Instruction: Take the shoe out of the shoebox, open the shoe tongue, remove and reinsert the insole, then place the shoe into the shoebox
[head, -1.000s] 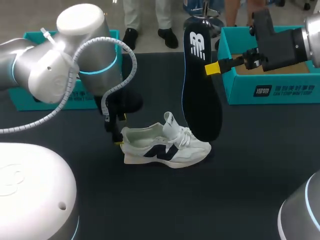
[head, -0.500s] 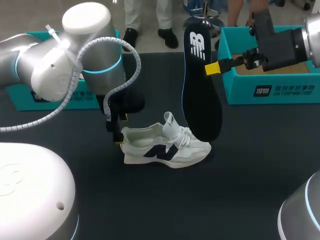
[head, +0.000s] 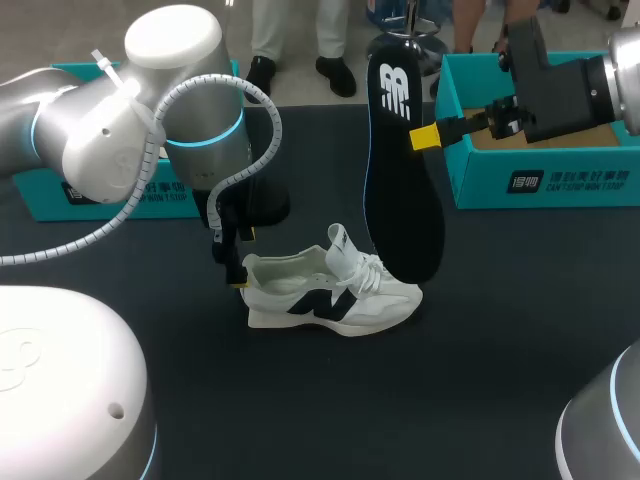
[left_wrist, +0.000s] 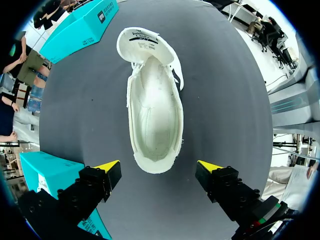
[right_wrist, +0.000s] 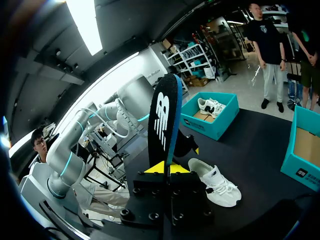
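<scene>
White shoe (head: 335, 292) is lying upright on its sole on the dark table (head: 500, 380), toe pointing towards the right arm's side, well apart from both teal boxes. Left gripper (head: 238, 268) is hanging just behind the heel; in the left wrist view the left gripper (left_wrist: 159, 166) is standing wide open, one yellow-tipped finger on each side of the heel, neither finger touching the shoe (left_wrist: 152, 115). That view is looking straight down into the shoe opening, where the tongue (left_wrist: 145, 42) is lying folded forward over the toe and the pale inner lining is showing. Right gripper (head: 425, 137) is clamping the black insole (head: 400, 170) by one long edge and holding it on end in the air, heel end uppermost, lower end hanging just above the laces. In the right wrist view both yellow tips of the right gripper (right_wrist: 161, 169) are pressing on the insole (right_wrist: 162, 120) from opposite faces. Right shoebox (head: 540, 180) is standing at the far right of the table, left shoebox (head: 150, 195) at the far left.
</scene>
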